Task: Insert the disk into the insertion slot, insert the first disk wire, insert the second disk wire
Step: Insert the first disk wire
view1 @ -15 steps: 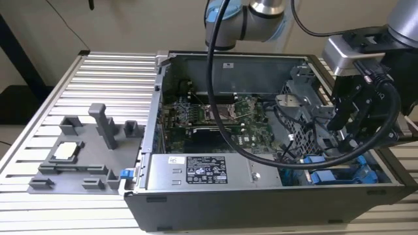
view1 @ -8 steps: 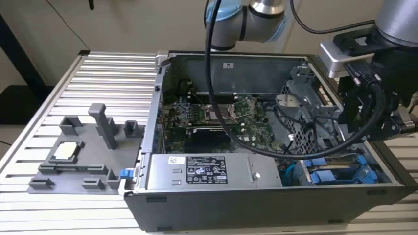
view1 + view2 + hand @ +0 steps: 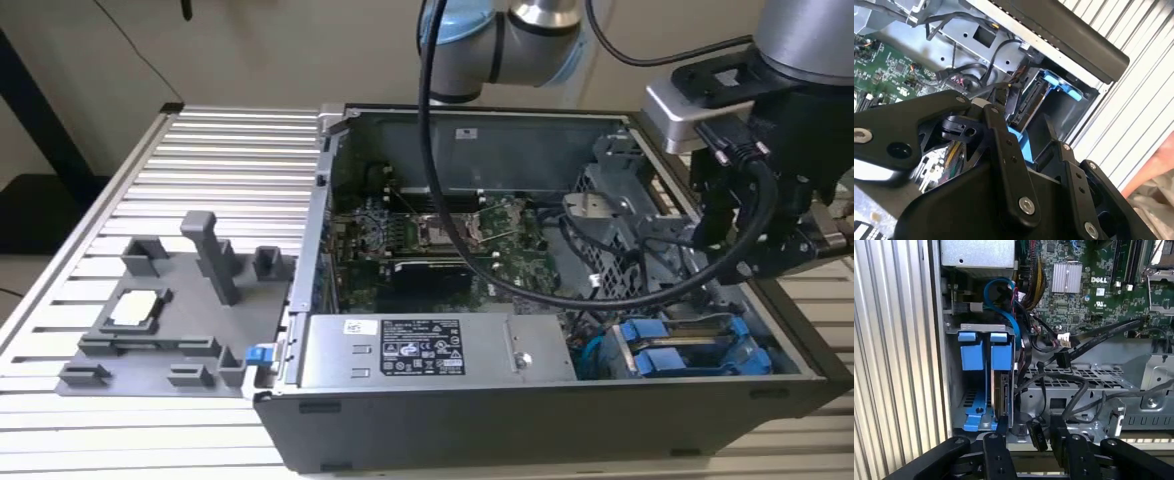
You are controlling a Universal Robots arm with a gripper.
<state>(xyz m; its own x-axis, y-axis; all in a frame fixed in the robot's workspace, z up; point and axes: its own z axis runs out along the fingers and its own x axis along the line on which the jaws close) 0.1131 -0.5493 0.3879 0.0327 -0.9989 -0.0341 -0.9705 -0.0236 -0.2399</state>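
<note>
Black fingers of the tool sit closest in the first wrist view, spread apart and clamping nothing. A black cable plug hangs in the gap between them, and neither finger appears to press on it.

Just beyond, the disk stands on edge inside the insertion slot. Its blue carrier sits just beside a second blue carrier in the same bay.

Loose black cables crowd the space next to the disk, crossing in front of a perforated metal wall. A blue cable loops above the bay toward the motherboard.

In the exterior view the arm's wrist hangs over the open computer case at its corner on the exterior view's right. A thick black hose from the arm sags across the case interior. The grey power-supply box lies along the near wall, beside the bay. On the slatted table, a grey moulded fixture rests well apart from the tool, outside the case on the exterior view's left.
</note>
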